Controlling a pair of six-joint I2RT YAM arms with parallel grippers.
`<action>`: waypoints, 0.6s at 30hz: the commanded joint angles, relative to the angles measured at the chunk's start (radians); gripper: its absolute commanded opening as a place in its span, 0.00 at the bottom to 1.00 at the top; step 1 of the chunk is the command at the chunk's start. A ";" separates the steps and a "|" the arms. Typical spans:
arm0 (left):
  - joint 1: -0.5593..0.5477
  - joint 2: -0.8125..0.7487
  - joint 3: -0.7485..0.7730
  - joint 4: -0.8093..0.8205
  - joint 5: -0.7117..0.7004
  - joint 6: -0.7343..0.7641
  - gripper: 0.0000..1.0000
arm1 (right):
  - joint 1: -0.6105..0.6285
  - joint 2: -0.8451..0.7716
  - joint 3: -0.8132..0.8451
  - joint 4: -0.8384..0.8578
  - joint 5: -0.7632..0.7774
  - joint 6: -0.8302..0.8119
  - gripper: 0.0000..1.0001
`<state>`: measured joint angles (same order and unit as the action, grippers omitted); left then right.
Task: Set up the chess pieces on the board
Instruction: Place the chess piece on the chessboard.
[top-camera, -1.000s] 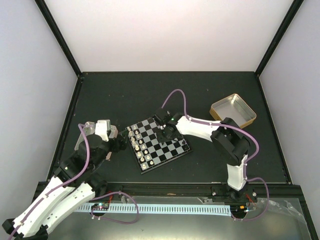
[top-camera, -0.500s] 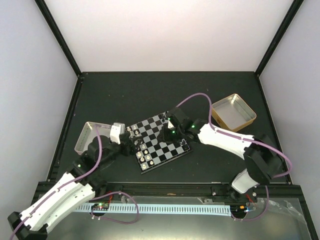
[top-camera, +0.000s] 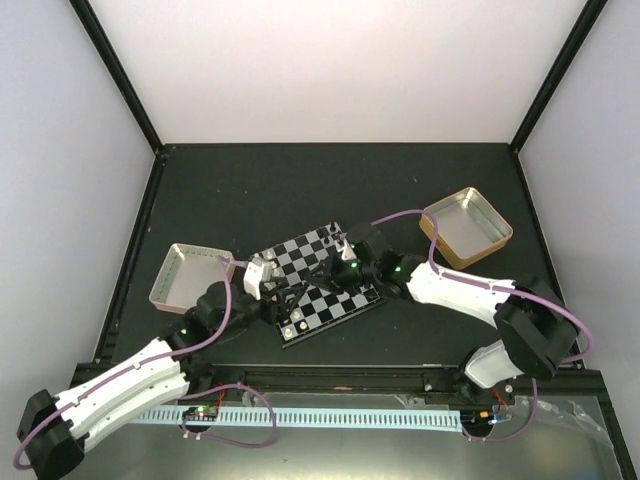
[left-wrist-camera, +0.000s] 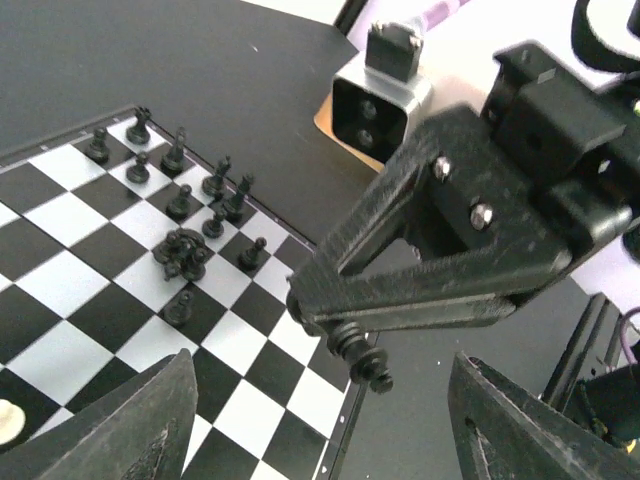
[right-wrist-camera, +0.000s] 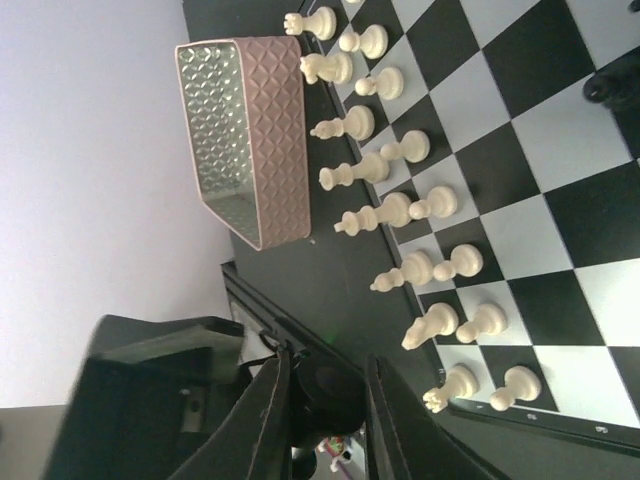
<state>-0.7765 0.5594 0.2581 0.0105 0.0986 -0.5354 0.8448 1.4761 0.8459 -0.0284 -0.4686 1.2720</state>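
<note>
Two robot arms meet over the board (top-camera: 342, 300), a small chequerboard lying askew on the dark table (top-camera: 250, 190). The right gripper (right-wrist-camera: 325, 388) is clamped on a black chess piece (left-wrist-camera: 364, 362), which hangs from the pinched tip of the claw above the middle of the board, away from the other black pieces (left-wrist-camera: 190, 215). These are bunched over a few squares towards one corner, with a tight clump among them that cannot be told apart singly. The left gripper (top-camera: 283, 290) faces the right one from the opposite side of the board, its fingers (left-wrist-camera: 130, 425) spread wide apart. The cream-white pieces (right-wrist-camera: 400, 210) line that side in two rows, nearest the silver-pink tray (top-camera: 190, 278). The gold tin (top-camera: 467, 228) sits well apart, beyond the right arm.
</note>
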 joint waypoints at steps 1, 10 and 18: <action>-0.047 0.030 -0.045 0.192 -0.041 -0.014 0.68 | -0.004 -0.010 -0.017 0.145 -0.070 0.153 0.07; -0.101 0.092 -0.053 0.304 -0.119 0.040 0.55 | -0.004 -0.014 -0.034 0.180 -0.103 0.241 0.08; -0.115 0.099 -0.035 0.304 -0.183 0.101 0.33 | -0.005 -0.010 -0.039 0.171 -0.113 0.265 0.09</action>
<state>-0.8829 0.6491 0.2005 0.2710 -0.0433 -0.4835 0.8448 1.4761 0.8204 0.1287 -0.5602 1.5063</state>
